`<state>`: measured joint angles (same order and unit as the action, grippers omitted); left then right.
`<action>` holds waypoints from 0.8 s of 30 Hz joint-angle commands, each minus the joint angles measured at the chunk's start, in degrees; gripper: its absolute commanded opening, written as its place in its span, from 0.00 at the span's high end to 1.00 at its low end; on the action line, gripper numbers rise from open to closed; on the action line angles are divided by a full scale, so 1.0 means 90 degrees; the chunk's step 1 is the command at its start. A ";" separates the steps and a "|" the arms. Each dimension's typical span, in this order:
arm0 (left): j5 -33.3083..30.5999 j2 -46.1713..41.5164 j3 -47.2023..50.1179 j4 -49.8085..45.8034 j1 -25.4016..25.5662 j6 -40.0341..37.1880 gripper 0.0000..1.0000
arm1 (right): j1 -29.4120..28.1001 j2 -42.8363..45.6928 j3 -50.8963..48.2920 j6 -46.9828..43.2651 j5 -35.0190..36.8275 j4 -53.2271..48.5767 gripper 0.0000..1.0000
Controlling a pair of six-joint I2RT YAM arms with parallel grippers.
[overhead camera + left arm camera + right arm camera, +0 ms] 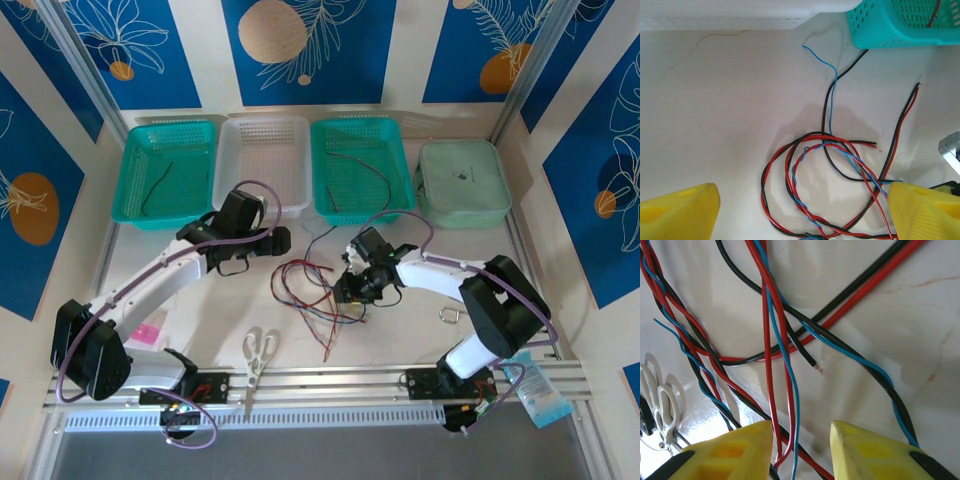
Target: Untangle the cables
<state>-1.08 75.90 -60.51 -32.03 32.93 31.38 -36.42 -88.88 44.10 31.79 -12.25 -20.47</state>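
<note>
A white marble-look table stands among blue leaf-print wall panels. Three plastic mesh baskets line its far edge: left teal basket, white basket, right teal basket. One tangle of thin red, black and blue cables lies mid-table between the two arms. The left gripper hovers above it, yellow fingers spread wide and empty. The right gripper is partly parted, with red and blue strands running loose between its fingers.

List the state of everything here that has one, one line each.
cables, tangled in one pile
left gripper, jaws open, above the pile
right gripper, jaws open, red and blue wires between them
scissors, closed, lying flat
left teal basket, holds one black cable
right teal basket, holds thin cables
</note>
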 commanded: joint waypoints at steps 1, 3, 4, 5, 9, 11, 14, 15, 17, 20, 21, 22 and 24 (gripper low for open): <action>0.0052 -0.0073 0.0044 0.0092 0.0082 0.0108 0.14 | -0.0062 -0.0183 0.0225 -0.0085 -0.0296 0.0106 0.65; 0.0061 -0.0062 0.0044 0.0082 0.0077 0.0107 0.14 | -0.0079 -0.0329 0.0284 -0.0102 -0.0318 0.0116 0.67; 0.0060 -0.0052 0.0050 0.0084 0.0091 0.0103 0.14 | -0.0088 -0.0381 0.0310 -0.0114 -0.0328 0.0116 0.69; 0.0070 -0.0044 0.0047 0.0075 0.0086 0.0107 0.14 | -0.0102 -0.0433 0.0338 -0.0122 -0.0328 0.0126 0.70; 0.0076 -0.0018 0.0029 0.0063 0.0091 0.0117 0.14 | -0.0132 -0.0567 0.0418 -0.0173 -0.0320 0.0116 0.78; 0.0071 -0.0025 0.0029 0.0053 0.0087 0.0115 0.14 | -0.0133 -0.0602 0.0430 -0.0183 -0.0319 0.0144 0.84; 0.0081 -0.0025 0.0020 0.0034 0.0091 0.0115 0.14 | -0.0137 -0.0609 0.0508 -0.0247 -0.0268 0.0048 0.98; 0.0090 -0.0032 0.0014 0.0019 0.0091 0.0109 0.15 | -0.0142 -0.0533 0.0550 -0.0290 -0.0188 -0.0032 1.00; 0.0100 -0.0044 -0.0003 -0.0003 0.0101 0.0103 0.15 | -0.0142 -0.0296 0.0676 -0.0394 0.0036 -0.0305 1.00; 0.0120 -0.0098 -0.0028 0.0002 0.0101 0.0085 0.15 | -0.0129 0.0295 0.0972 -0.0645 0.0540 -0.0875 1.00; 0.0125 -0.0112 -0.0055 0.0004 0.0101 0.0078 0.15 | -0.0132 0.0510 0.1102 -0.0738 0.0745 -0.1068 1.00; 0.0130 -0.0122 -0.0093 0.0014 0.0101 0.0070 0.15 | -0.0118 0.0690 0.1191 -0.0819 0.0908 -0.1204 1.00; 0.0179 -0.0113 -0.0220 0.0053 0.0125 -0.0034 0.16 | -0.0086 0.1097 0.1355 -0.0990 0.1176 -0.1407 1.00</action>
<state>-0.86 75.90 -60.53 -31.94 33.19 31.62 -37.17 -84.23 53.21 26.35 -6.24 -27.99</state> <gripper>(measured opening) 0.843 0.047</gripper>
